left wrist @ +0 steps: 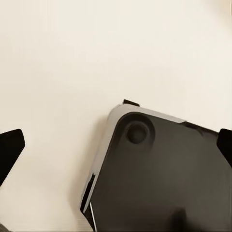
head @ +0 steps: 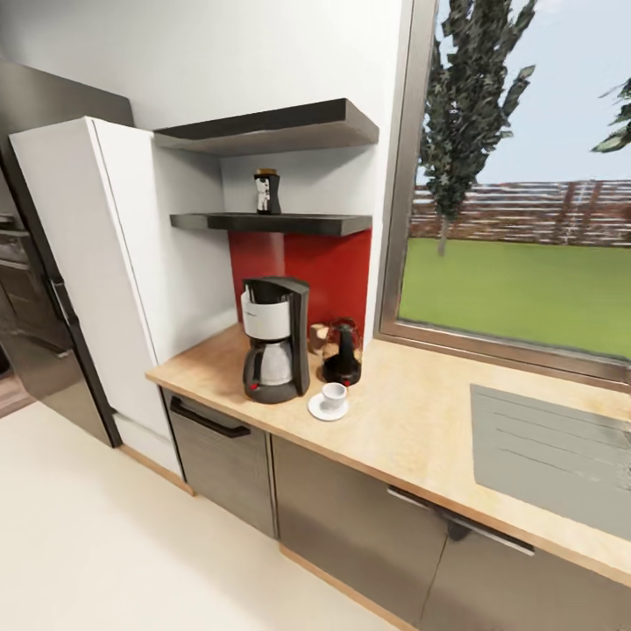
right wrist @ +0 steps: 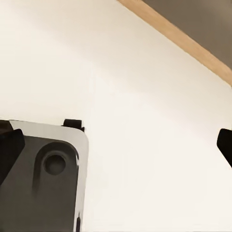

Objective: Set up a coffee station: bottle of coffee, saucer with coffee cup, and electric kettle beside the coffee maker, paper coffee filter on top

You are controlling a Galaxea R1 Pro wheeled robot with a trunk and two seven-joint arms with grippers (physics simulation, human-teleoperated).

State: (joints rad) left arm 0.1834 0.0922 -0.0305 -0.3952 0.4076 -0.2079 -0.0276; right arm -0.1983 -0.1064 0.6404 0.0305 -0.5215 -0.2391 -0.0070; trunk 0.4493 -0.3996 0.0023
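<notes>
On the left end of the kitchen countertop stands the coffee maker. The dark electric kettle is just to its right. In front of the kettle the white coffee cup sits on the saucer. The bottle of coffee stands on the lower black kitchen shelf, above the coffee maker. A small tan thing behind the kettle is too small to identify; I cannot make out the paper coffee filter. My left gripper and right gripper are open, empty, over the floor.
A tall white cabinet flanks the counter's left end, with dark appliances beyond it. A grey sink is set into the counter at the right, below a large window. Both wrist views show my dark base on the cream floor.
</notes>
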